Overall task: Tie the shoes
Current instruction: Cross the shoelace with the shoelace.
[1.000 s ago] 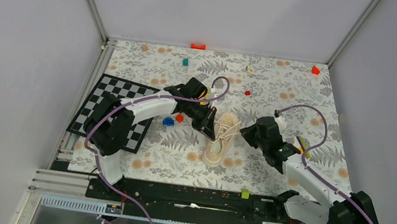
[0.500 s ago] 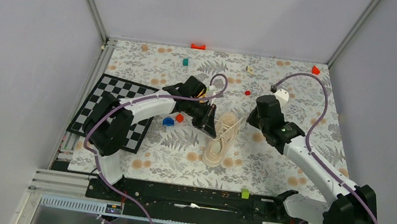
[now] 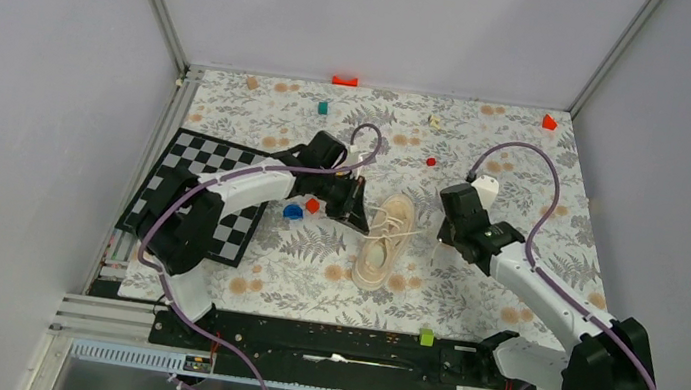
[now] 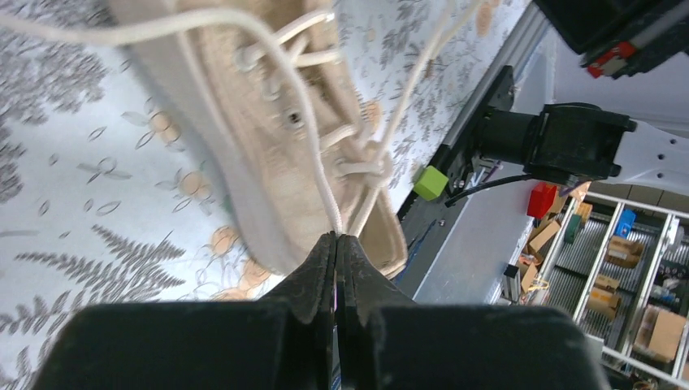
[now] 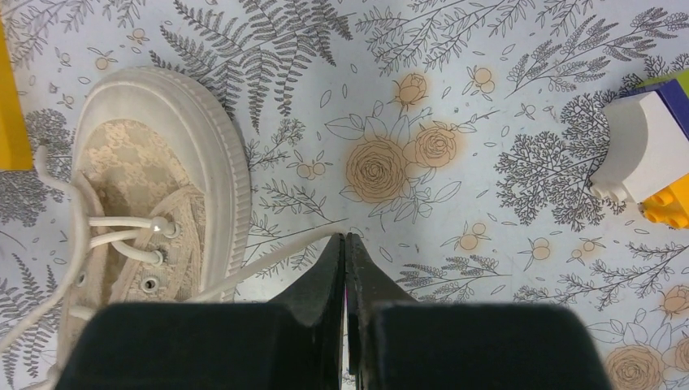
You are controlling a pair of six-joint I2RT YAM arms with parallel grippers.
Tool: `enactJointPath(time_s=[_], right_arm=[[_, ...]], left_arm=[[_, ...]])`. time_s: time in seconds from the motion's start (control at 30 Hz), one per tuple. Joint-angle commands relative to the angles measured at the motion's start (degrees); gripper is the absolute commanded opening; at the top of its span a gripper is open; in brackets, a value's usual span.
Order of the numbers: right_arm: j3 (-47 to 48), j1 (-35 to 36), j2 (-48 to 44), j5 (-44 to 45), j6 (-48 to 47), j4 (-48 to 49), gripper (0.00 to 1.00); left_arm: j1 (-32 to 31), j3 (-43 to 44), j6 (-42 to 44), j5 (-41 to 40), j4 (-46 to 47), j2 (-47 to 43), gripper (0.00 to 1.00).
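Near the middle of the flowered surface [image 3: 469, 302], the shoe [image 3: 375, 260] is laid flat on its sole, and it is flanked on both sides. The left gripper [image 4: 335, 237] is held just beside its left flank, and the right gripper [image 5: 344, 237] a little apart from its right flank. Both are clenched.

In the left wrist view a cream lace [image 4: 313, 154] is pinched between the closed tips and hangs in a slack curve over the shoe. In the right wrist view the other lace [image 5: 272, 257] is nipped the same way and is stretched low over the surface from the shoe's side. No finished bow is to be seen.

The step in hand is judged to be the drawing-out of the two lace ends, an early one in the tying. Next, the strands would have to be crossed over the eyelets. For that, the grippers would need to be brought toward each other. The slack would have to be taken up evenly, lest a thin lace be slipped free.
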Motion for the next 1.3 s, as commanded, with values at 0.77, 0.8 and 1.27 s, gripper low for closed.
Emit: enactJointPath(time_s=[0.77, 0.8, 1.27], right_arm=[[20.8, -2.0, 15.9, -13.0, -1.0, 7.9, 0.00], [23.3, -2.0, 18.8, -14.4, -0.8, 7.7, 0.00], [23.4, -4.9, 12.8, -14.1, -1.2, -0.5, 0.54]], left_arm=[[-6.4, -13.1, -10.1, -13.1, 21.4, -17.6, 0.00], [-7.3, -14.5, -11.4, -14.4, 24.0, -18.6, 0.00], [-5.2, -10.0, -7.4, -17.1, 17.1, -23.6, 0.68]])
